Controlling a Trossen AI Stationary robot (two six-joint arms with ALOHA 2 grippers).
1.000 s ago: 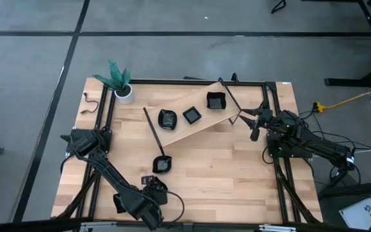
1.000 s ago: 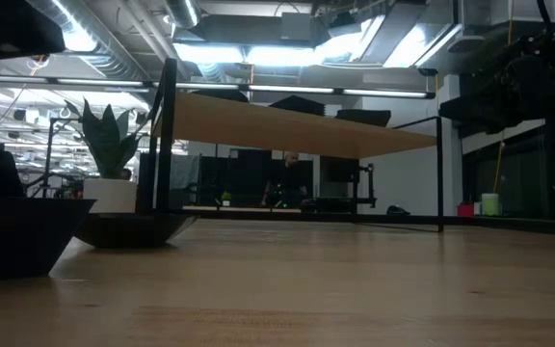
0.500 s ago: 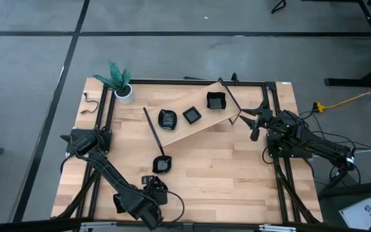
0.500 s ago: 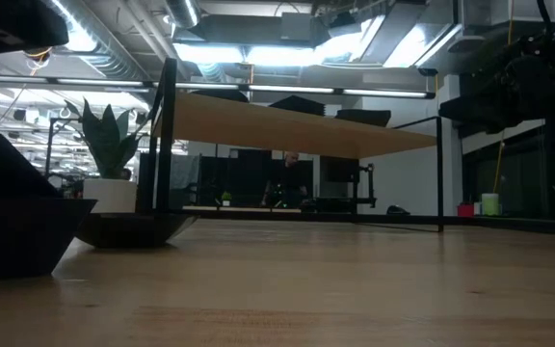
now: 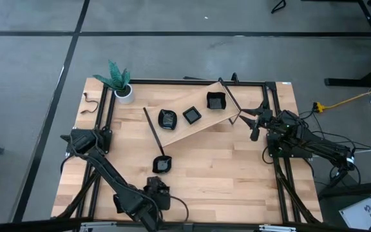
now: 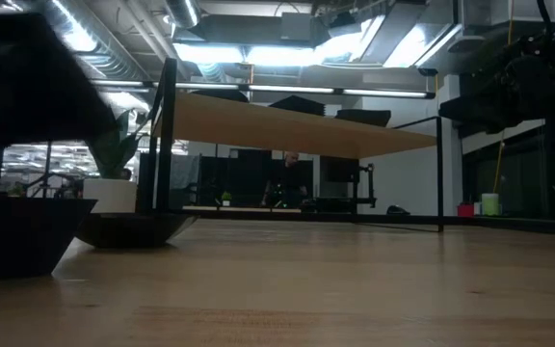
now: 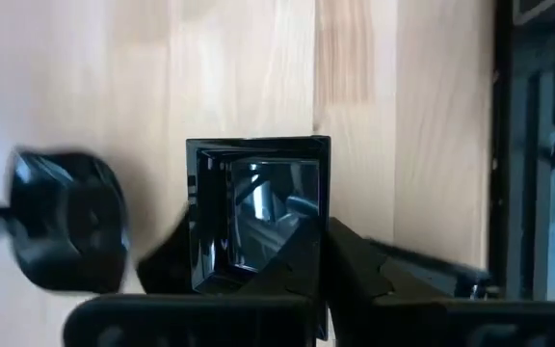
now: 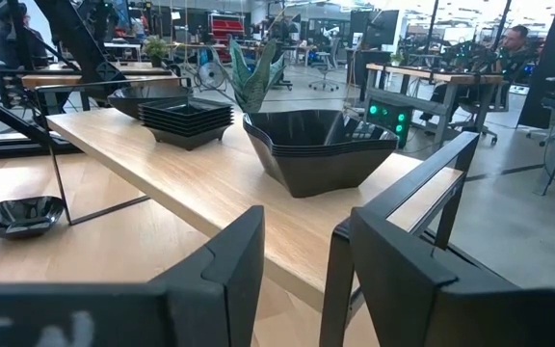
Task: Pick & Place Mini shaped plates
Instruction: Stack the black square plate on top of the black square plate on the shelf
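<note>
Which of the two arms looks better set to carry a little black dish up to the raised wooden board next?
The left. Its gripper is already shut on a small glossy black square dish near the table's front edge. The right gripper hangs open and empty beside the raised wooden shelf.

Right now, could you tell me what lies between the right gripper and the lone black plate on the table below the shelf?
In the high view, only bare tabletop separates the right gripper from that plate.
</note>
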